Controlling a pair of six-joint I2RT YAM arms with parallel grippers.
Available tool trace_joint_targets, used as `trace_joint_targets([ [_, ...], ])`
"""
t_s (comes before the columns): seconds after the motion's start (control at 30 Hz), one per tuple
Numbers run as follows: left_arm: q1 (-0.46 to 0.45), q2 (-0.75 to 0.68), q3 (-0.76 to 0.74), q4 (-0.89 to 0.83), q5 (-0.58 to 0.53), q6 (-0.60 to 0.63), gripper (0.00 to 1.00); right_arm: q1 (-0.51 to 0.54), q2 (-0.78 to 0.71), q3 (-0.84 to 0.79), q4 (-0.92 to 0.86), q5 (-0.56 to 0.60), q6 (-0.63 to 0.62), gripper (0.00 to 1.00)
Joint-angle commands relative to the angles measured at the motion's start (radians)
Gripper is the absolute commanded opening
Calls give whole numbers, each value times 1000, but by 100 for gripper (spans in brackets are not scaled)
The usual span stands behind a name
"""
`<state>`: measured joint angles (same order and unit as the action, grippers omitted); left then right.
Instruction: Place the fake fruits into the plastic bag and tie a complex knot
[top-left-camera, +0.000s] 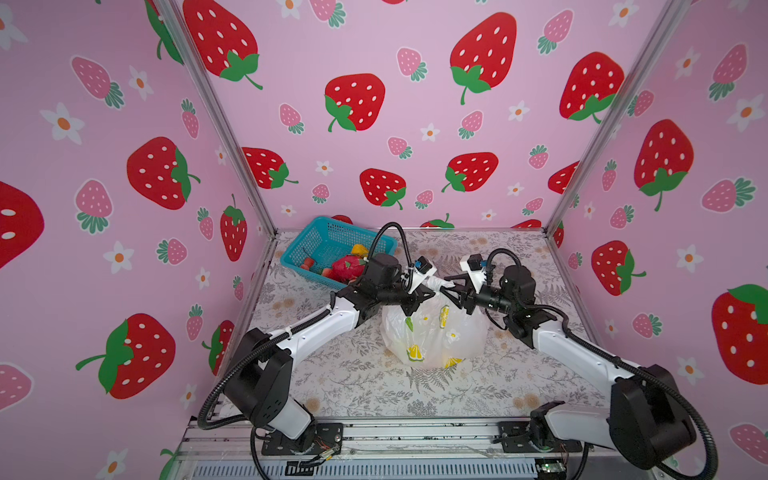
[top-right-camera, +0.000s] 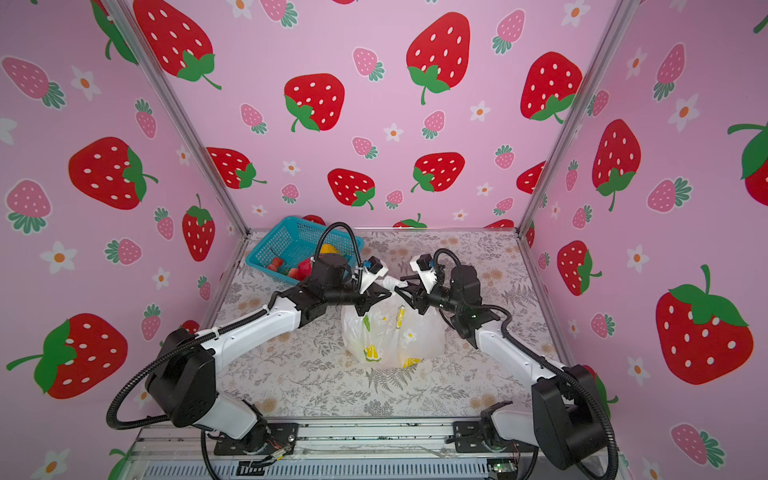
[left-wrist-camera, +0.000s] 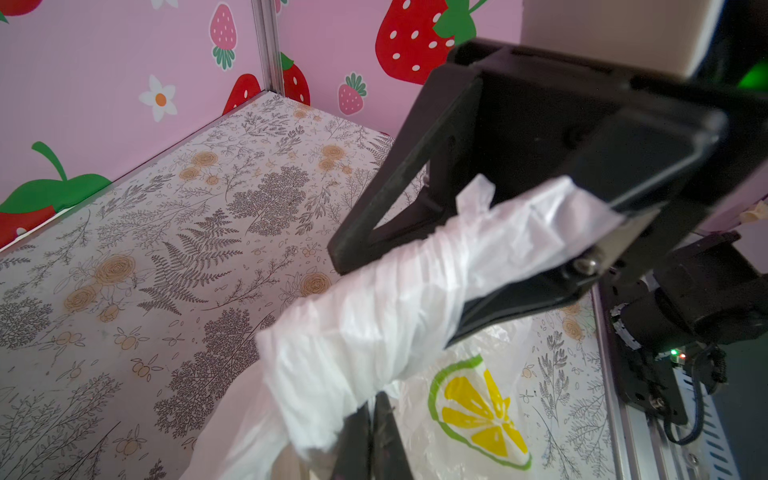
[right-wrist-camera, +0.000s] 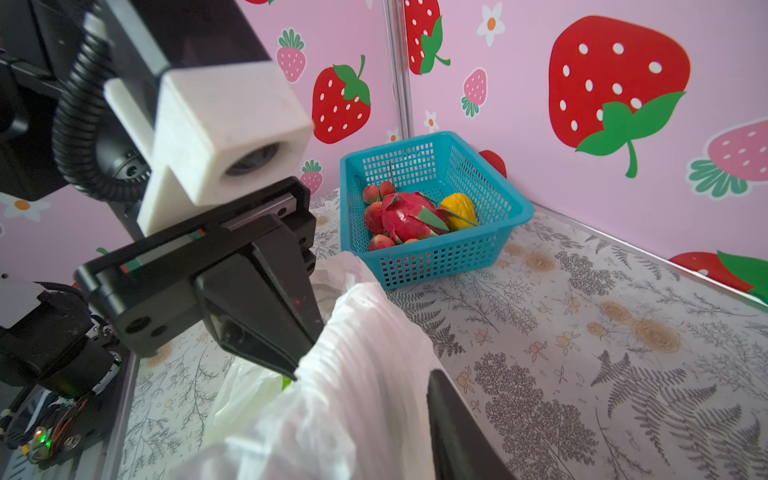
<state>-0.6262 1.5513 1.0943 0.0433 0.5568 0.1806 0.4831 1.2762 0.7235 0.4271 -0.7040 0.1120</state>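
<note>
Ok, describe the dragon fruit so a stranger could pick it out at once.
Look to the far left corner of the floral table, where a teal mesh basket sits. The dragon fruit lies in its middle: the largest piece, deep pink with green leaf tips, between small round reddish fruits and a yellow fruit.

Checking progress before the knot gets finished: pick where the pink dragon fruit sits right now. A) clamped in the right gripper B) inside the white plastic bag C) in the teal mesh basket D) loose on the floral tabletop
C: in the right wrist view the pink dragon fruit lies inside the teal mesh basket, among round reddish fruits and a yellow fruit.
</note>
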Motion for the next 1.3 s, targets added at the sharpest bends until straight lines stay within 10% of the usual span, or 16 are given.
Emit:
trace_joint_targets([
  [0.0, -8, 14, 27, -11, 3, 21, 5, -3, -25, 24, -43, -4, -52, 43],
  [0.9, -27, 26, 40, -52, -14, 78, 5, 2, 36, 87, -97, -26, -39, 50],
  [1.13, -30, 11, 38, -90, -54, 112, 14, 3, 43, 83, -75, -27, -52, 4],
  [1.27, -27, -39, 36, -179, -52, 169, 33, 4, 14, 59, -33, -34, -56, 0],
])
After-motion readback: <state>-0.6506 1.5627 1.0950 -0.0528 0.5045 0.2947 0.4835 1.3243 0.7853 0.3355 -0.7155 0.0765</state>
